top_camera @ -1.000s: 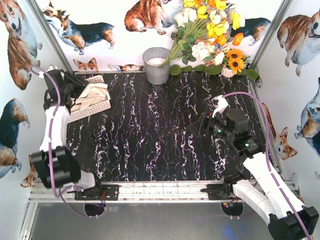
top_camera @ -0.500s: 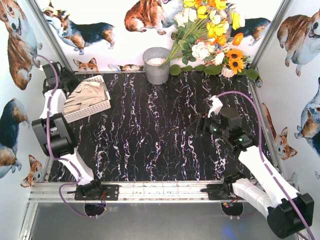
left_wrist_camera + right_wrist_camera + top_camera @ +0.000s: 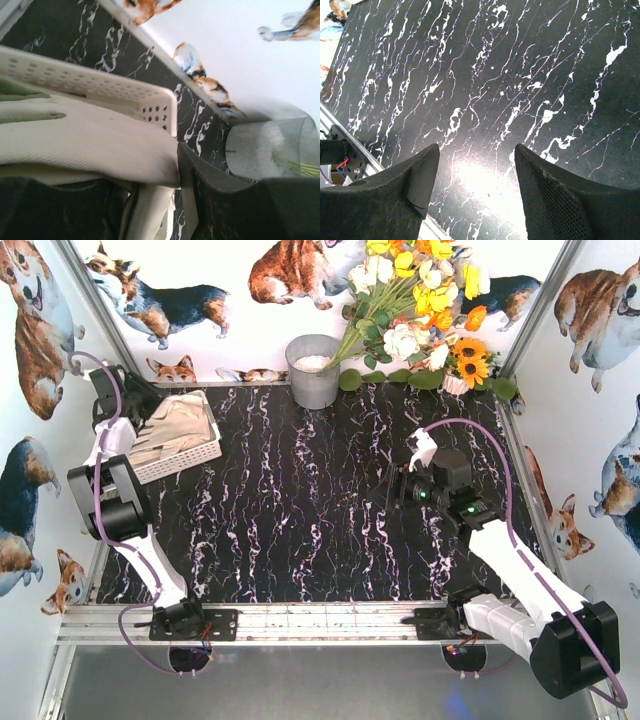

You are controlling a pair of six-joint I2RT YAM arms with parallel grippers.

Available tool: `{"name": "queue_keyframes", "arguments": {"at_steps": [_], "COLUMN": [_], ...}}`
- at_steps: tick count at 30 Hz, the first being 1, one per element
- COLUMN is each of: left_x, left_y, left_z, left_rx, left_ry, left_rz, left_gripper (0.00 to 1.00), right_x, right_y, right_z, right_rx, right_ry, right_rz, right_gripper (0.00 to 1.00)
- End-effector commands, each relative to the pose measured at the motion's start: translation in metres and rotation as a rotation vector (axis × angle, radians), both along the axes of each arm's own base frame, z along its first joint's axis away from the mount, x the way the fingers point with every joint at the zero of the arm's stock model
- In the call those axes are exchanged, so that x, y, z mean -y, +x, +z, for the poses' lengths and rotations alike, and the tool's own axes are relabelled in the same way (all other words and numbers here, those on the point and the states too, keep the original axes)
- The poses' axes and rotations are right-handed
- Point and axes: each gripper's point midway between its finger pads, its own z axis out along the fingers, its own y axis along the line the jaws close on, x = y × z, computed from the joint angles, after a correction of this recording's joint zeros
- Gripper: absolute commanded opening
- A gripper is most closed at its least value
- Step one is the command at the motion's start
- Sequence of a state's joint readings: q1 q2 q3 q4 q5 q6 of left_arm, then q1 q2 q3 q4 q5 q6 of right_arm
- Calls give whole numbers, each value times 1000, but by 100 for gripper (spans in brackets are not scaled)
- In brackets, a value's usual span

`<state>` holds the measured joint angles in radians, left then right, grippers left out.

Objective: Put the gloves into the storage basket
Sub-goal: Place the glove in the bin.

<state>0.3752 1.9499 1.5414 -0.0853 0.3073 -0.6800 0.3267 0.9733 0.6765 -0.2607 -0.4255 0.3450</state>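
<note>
The gloves (image 3: 178, 430) are lying heaped inside the basket (image 3: 205, 457), which is sitting on the black bench (image 3: 300, 510) at the upper left of the overhead view, so the task is being judged as almost done. The left claw (image 3: 140, 408) is being held at the basket's left end with its fingers nearly closed. In the left wrist view a fold of cream cloth is lying in the gap between them, apparently pinched rather than loose. The right claw (image 3: 476, 150) is being held open over bare bench at the centre right, carrying nothing. The step in hand is being taken as letting go and clearing the basket. For this to be done well, the left fingers are best opened wide and raised straight up before any sideways travel, so that the fold is not being snagged and dragged over the lattice wall. A glove edge seems to be reaching the basket's near corner, so a slow lift is being advised.
</note>
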Motion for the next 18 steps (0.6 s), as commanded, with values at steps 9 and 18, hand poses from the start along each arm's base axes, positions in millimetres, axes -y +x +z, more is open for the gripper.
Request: {"name": "queue_keyframes", "arguments": {"at_steps": [9,18], "left_x": [-8,-1], "left_y": [14,7], "left_z": [9,-18], "left_rx": [116,67], "left_ry": [53,54], "left_rz": [-20,-58], "left_gripper": [0,0], "right_x": [-12,-15], "right_y": [15,13], "right_z": [23,24], "right_rx": [65,69], "right_ry": [62,68], "right_rz": [29,53], "right_gripper": [63,63]}}
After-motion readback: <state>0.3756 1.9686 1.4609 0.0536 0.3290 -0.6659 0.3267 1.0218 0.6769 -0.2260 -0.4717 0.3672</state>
